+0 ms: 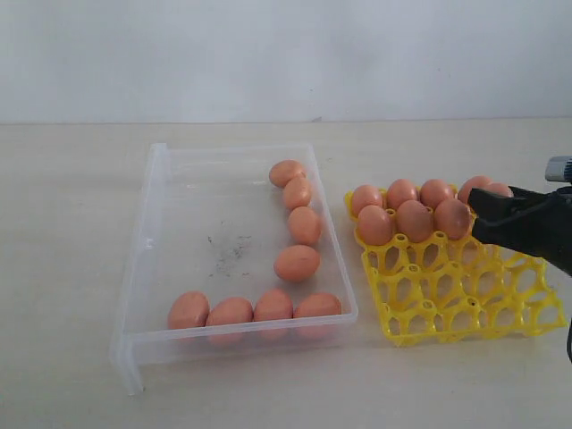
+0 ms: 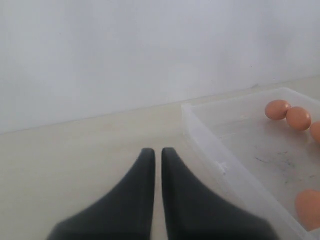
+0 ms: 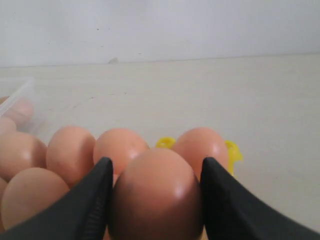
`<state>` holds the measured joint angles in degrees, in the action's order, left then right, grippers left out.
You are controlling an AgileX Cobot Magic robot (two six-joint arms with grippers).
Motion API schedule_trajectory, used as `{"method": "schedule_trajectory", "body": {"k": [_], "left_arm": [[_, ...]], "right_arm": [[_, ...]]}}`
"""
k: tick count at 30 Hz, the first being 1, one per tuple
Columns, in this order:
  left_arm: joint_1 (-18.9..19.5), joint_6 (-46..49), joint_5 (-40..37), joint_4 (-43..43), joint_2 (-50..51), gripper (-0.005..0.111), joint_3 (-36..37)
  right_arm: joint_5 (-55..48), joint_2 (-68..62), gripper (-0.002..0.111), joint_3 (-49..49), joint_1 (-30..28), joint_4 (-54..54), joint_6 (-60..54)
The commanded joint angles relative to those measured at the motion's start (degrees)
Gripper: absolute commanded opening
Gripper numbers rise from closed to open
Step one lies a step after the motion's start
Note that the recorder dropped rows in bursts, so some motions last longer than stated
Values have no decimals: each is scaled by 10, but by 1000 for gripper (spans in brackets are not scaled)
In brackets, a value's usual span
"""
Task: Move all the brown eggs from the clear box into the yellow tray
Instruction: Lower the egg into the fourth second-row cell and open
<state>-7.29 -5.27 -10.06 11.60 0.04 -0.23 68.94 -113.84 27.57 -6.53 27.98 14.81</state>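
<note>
Right gripper (image 3: 156,162) pinches one brown egg (image 3: 157,197) at upper-right corner of the yellow tray (image 1: 465,308). Left gripper (image 2: 157,152) pressed together. Eight brown eggs (image 1: 297,263) lie in the clear box (image 1: 179,223).

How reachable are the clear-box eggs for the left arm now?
Probably yes: clear box is open-topped, nothing covers its eggs, right tool is over the yellow tray; left tool is shut.

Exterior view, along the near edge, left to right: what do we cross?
Left wall of the clear box → row of four brown eggs inside it → yellow tray, near cups empty.
</note>
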Motion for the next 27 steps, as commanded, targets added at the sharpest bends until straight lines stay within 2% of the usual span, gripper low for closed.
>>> {"method": "schedule_trajectory", "body": {"k": [1,14,23,27], "left_arm": [[-3,-3,2,-1,0,4,2],[-3,-3,2,-1,0,4,2],[-3,-3,2,-1,0,4,2],[-3,-3,2,-1,0,4,2]], "right_arm": [[10,0,0,4,-3,-4,-24],[10,-61,0,7,-3,-50,-81],[10,-74,0,28,-3,-24,-52],[10,-74,13,29,-3,10,-45]]}}
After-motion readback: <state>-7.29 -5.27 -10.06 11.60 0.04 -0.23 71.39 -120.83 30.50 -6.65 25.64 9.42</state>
